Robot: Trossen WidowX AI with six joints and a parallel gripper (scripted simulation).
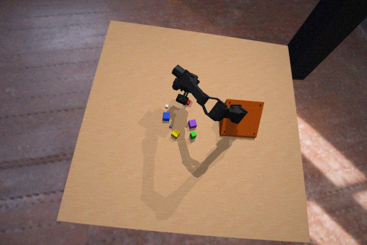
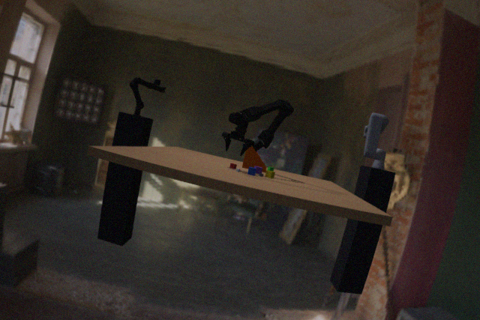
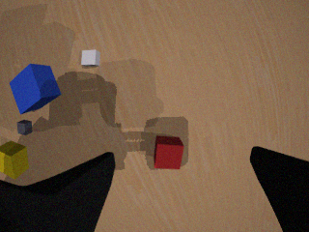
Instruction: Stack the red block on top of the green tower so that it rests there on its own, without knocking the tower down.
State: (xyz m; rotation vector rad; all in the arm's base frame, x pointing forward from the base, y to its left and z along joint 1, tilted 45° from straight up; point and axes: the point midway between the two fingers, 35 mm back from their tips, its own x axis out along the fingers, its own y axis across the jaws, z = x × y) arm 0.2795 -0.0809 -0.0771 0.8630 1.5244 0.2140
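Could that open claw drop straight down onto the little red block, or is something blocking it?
Probably yes. The gripper hangs open above the red block, which lies on the table between its fingers; the white cube and blue cube sit well aside.

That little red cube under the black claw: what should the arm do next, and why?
Probably lower straight down. The black gripper hangs open and empty above the small red cube, which sits on the wooden table between its fingers, slightly nearer one. Descending would bring them around the cube for closing.

a worn old room: bare brick pillar (image 2: 424, 76), tall window (image 2: 19, 72).
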